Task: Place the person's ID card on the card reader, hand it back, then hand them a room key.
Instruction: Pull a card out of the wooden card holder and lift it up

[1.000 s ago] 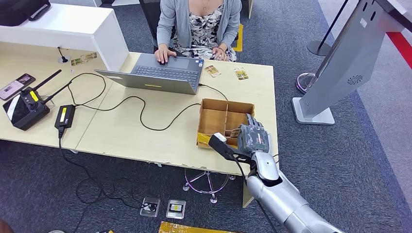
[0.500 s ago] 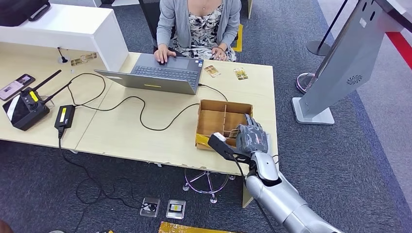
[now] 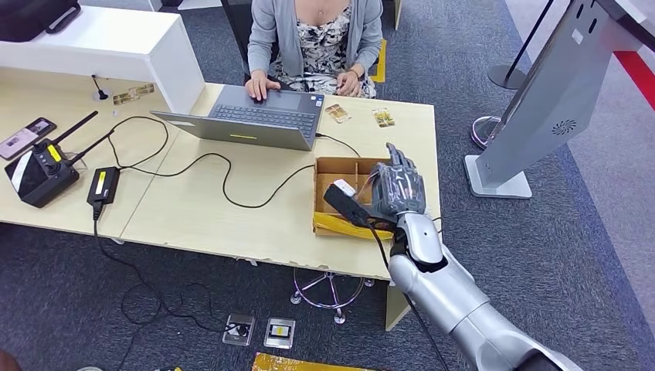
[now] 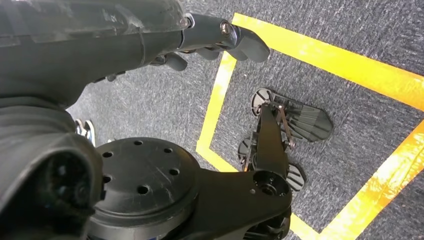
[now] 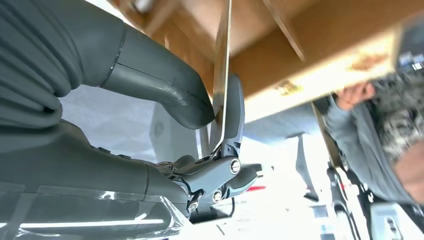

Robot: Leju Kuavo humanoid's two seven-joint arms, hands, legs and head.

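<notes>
1. Since a second ago, the right hand [image 3: 398, 188] has risen out of the brown partitioned cardboard box [image 3: 334, 168] and now hangs above the box's right-hand compartments, higher and farther toward the person than before.
2. The box itself sits where it did in the earlier pictures, and a yellow strip along its near wall shows more plainly.
3. In the right wrist view the thick grey thumb and a darker finger pinch a thin flat card [image 5: 221, 75] seen edge-on, so the fingers [image 5: 233, 112] of the right hand are closed on the card.
4. From the head view the card is hidden behind the hand; I cannot tell its colour or print.
5. The silver right arm [image 3: 448, 297] reaches up from the lower right, with the back of the hand facing the camera and its fingertips pointing away toward the person.
6. The left hand [image 4: 125, 35] hangs over dark grey carpet marked with yellow tape lines [image 4: 320, 55]; its fingers are open with nothing in them.
7. On the pale wooden table [image 3: 232, 224] the grey open laptop [image 3: 255, 116], its black cable and two small cards [image 3: 337, 113] near the far edge lie where they were.
8. The person in a grey cardigan [image 3: 318, 35] sits behind the laptop, one hand on it as before.
</notes>
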